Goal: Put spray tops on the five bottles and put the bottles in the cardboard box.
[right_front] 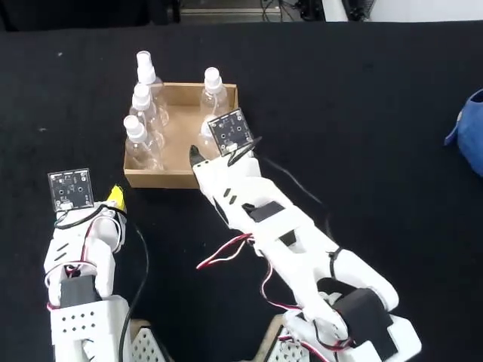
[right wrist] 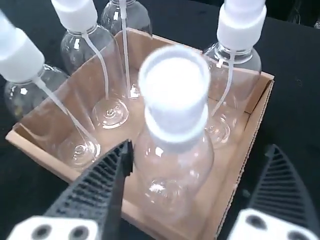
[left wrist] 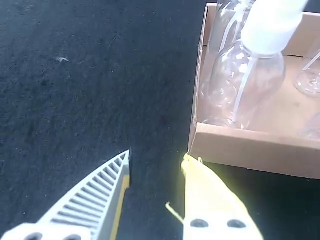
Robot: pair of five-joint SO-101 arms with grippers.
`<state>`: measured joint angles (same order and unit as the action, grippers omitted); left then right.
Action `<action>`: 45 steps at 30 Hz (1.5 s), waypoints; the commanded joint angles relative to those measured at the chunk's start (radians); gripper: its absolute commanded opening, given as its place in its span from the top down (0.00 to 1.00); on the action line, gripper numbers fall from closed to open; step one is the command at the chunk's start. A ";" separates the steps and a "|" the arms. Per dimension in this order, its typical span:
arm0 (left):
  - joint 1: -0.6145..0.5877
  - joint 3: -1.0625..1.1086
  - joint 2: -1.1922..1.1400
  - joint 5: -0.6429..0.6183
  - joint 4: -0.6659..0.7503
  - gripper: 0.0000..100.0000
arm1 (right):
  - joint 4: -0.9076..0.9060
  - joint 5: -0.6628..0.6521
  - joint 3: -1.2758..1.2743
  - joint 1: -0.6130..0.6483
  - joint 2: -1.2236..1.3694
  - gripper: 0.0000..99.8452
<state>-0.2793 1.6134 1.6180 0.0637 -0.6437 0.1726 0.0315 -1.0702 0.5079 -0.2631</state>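
The cardboard box (right_front: 162,179) holds clear bottles with white spray tops: a row along one side (right_front: 142,102) and one at a far corner (right_front: 213,87). My right gripper (right_front: 213,151) hangs over the box's near side. In the right wrist view it (right wrist: 200,152) is open, jaws well apart on either side of another capped bottle (right wrist: 175,90) standing upright in the box (right wrist: 260,130). My left gripper (left wrist: 156,159) is open with nothing between its fingers, low over the black table beside the box's near corner (left wrist: 240,145); in the high view it (right_front: 113,199) is left of the box.
A blue object (right_front: 472,139) lies at the table's right edge. Black cloth covers the table (right_front: 362,98) all around the box. Red and black cables (right_front: 226,253) trail beside the right arm.
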 commanded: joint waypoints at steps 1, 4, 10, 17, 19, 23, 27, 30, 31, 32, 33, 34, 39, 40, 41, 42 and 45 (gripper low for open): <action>-0.008 -0.012 0.014 0.000 0.023 0.97 | -0.051 0.005 0.030 -0.014 -0.136 0.65; -0.008 -0.012 0.014 0.000 0.023 0.97 | -0.127 0.006 0.016 -0.011 -0.205 0.65; -0.008 -0.012 0.014 0.000 0.023 0.97 | -0.163 0.006 0.016 -0.015 -0.216 0.65; -0.008 -0.012 0.014 0.000 0.023 0.97 | -0.509 0.000 0.051 -0.052 -0.374 0.65; -0.008 -0.012 0.014 0.000 0.023 0.97 | -0.647 -0.002 0.073 -0.052 -0.447 0.65; -0.008 -0.012 0.014 0.000 0.023 0.97 | -0.919 -0.069 0.110 -0.109 -0.584 0.68; -0.008 0.002 0.014 0.002 0.025 0.97 | -1.094 -0.152 0.117 -0.218 -0.676 0.91; -0.004 0.013 0.014 0.037 0.023 0.97 | -1.192 -0.261 0.082 -0.393 -0.696 0.95; -0.002 0.013 0.014 0.057 0.023 0.97 | -1.214 -0.285 0.064 -0.456 -0.696 0.94; 0.001 0.013 0.014 0.078 0.023 0.97 | -1.229 -0.299 0.044 -0.512 -0.696 0.95; 0.002 0.012 0.014 0.104 0.023 0.97 | -1.241 -0.304 0.025 -0.563 -0.697 0.98; 0.004 0.004 0.014 0.129 0.015 0.97 | -1.250 -0.311 0.010 -0.612 -0.697 0.99; -0.030 -0.028 0.015 0.184 -0.132 0.97 | -1.235 -0.305 -0.064 -0.736 -0.722 0.99; -0.033 -0.030 0.025 0.183 -0.140 0.97 | -1.220 -0.305 -0.091 -0.760 -0.751 0.99; -0.033 -0.028 0.044 0.183 -0.140 0.97 | -1.194 -0.305 -0.130 -0.773 -0.792 0.99; -0.035 -0.025 0.075 0.181 -0.144 0.97 | -1.163 -0.308 -0.174 -0.775 -0.843 0.99; -0.007 0.010 0.209 0.158 -0.207 0.97 | -1.108 -0.310 -0.335 -0.752 -1.049 0.99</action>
<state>-0.3023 1.6410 1.6824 0.2371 -0.7848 -1.0180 -0.2677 -1.2543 -0.2470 -1.0717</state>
